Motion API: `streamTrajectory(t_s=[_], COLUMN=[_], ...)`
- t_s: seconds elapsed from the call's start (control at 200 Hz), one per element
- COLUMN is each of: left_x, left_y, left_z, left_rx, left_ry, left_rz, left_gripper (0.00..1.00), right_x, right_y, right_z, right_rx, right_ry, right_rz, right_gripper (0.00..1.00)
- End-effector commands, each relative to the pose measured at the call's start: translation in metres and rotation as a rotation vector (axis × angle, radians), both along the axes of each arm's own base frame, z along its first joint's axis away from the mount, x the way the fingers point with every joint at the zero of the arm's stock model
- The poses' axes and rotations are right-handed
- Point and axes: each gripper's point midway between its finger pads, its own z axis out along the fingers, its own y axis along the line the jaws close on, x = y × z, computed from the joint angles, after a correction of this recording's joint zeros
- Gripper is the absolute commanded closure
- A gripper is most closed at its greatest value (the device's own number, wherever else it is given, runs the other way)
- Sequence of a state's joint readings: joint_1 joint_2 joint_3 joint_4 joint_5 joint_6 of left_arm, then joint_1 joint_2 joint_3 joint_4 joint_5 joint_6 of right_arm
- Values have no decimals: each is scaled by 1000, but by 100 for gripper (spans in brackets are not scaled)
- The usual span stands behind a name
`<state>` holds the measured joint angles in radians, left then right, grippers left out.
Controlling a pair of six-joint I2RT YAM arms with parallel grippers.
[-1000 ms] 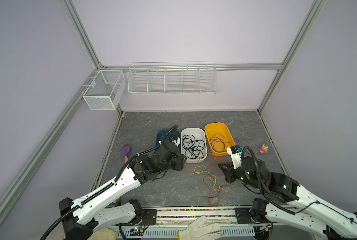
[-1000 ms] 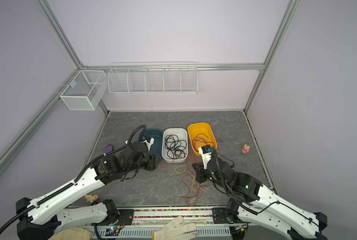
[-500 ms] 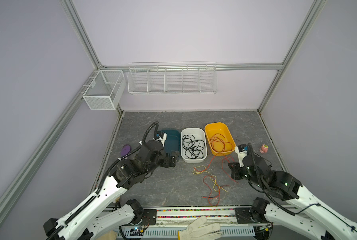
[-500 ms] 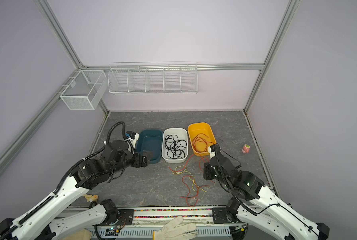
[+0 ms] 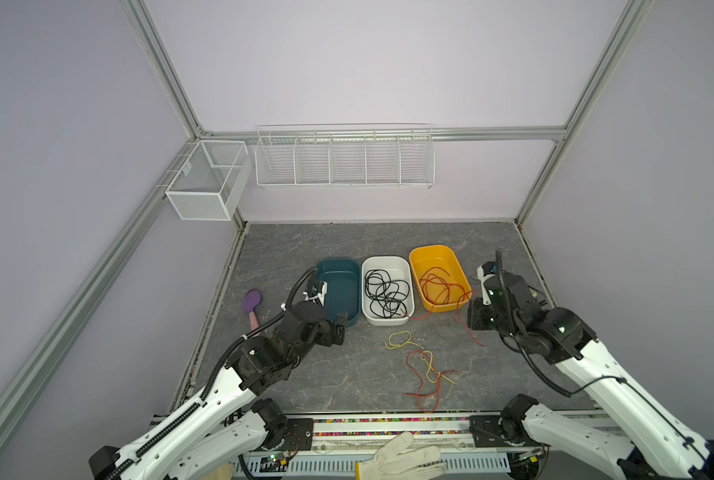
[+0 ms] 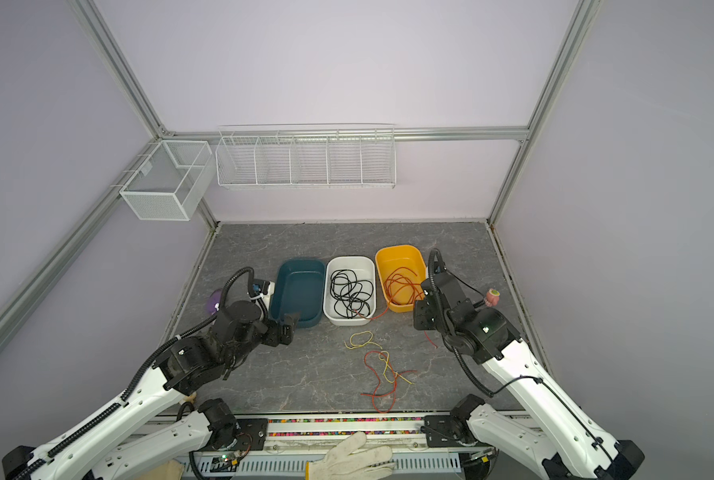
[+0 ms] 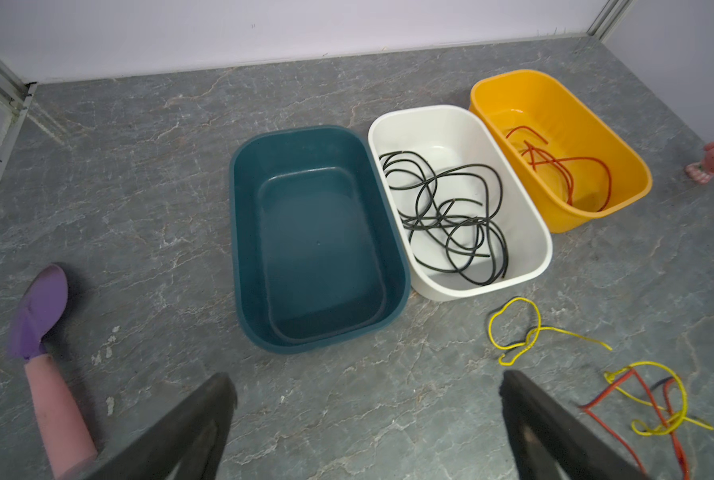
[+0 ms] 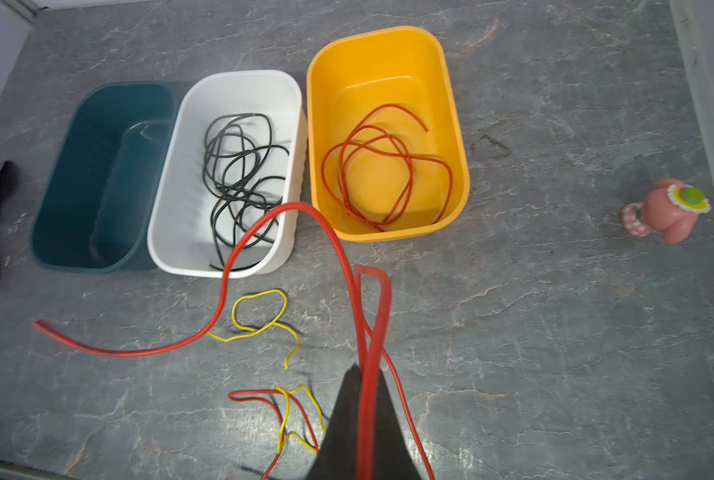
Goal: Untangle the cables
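The right tool (image 8: 367, 376) is clenched on a red cable (image 8: 139, 353), apparently bound for the yellow bin (image 5: 430, 248) of reds. The left tool (image 7: 365, 382) hangs spread and empty. A yellow-red knot (image 5: 428, 368) lies on the counter (image 5: 347, 374).

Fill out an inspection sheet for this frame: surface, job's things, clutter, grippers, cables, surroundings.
Surface: grey marbled tabletop; no spill seen.
Job's things: black cables coiled in white bin; red cable in yellow bin; teal bin holds nothing; yellow loop and red-yellow tangle lie on the tabletop; second red cable lifted above it.
Clutter: purple-and-pink scoop, pink toy, white glove at the front edge.
Grippers: left gripper open, holding nothing; right gripper shut on second red cable.
Cables: black corrugated hoses on both arms; no snag seen.
Surroundings: long wire basket and small mesh basket on the walls; nothing seen inside.
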<state>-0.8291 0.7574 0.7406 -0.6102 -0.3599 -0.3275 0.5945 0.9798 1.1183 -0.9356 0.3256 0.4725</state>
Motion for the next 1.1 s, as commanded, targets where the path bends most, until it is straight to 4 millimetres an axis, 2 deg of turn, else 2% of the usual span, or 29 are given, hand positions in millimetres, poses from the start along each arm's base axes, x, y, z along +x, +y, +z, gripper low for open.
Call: streamTrajectory(t_s=[0.0,0.165,0.395,0.575,0.7,0.915,1.094], left_x=[7,3,-4,-9,-12,-12,-13], left_y=[6,12,24,30,33,27,26], left_z=[19,26,24,14,17,9,8], left_rx=[-71,-69,98,46,21,37,38], left_ry=[-127,-163,-165,-204,-226,-198,-196], left_rz=[34,27,-28,-15,-12,-37,-48], left_gripper=[1,1,1,1,1,1,1], right_x=[12,45,86,107,121,140,155], right_y=[-11,-19,-35,-42,-50,-56,-41], right_z=[2,5,2,-4,-9,-13,-31], right_rx=[-88,-204,-351,-449,-540,-653,-675], right_ry=[27,18,58,86,108,110,145], right_rz=[-26,-105,-189,-214,-244,-281,-248], right_gripper=[94,94,94,94,94,94,94])
